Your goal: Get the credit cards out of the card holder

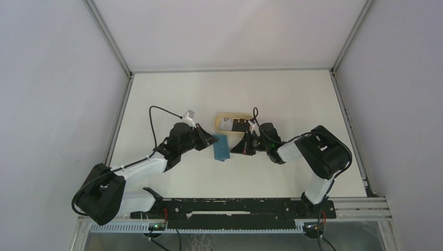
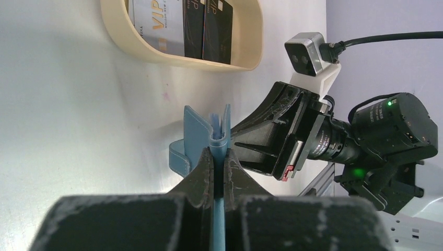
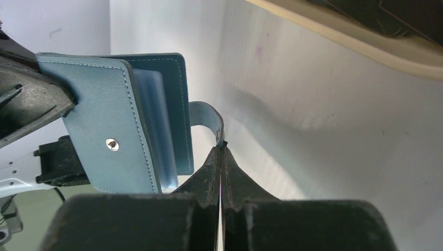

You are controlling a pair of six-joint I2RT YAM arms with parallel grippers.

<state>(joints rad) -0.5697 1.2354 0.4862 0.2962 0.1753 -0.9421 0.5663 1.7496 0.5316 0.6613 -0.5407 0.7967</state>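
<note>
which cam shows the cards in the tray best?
Left wrist: cards lie face-on in the tray, VIP print readable. Top shows them tiny. Right wrist catches only a dark sliver above the rim.

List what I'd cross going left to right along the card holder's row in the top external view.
left end effector → card holder → right end effector. The tan tray sits farther back. Its span overlaps the holder and the right end effector, so it is left out of the order.
</note>
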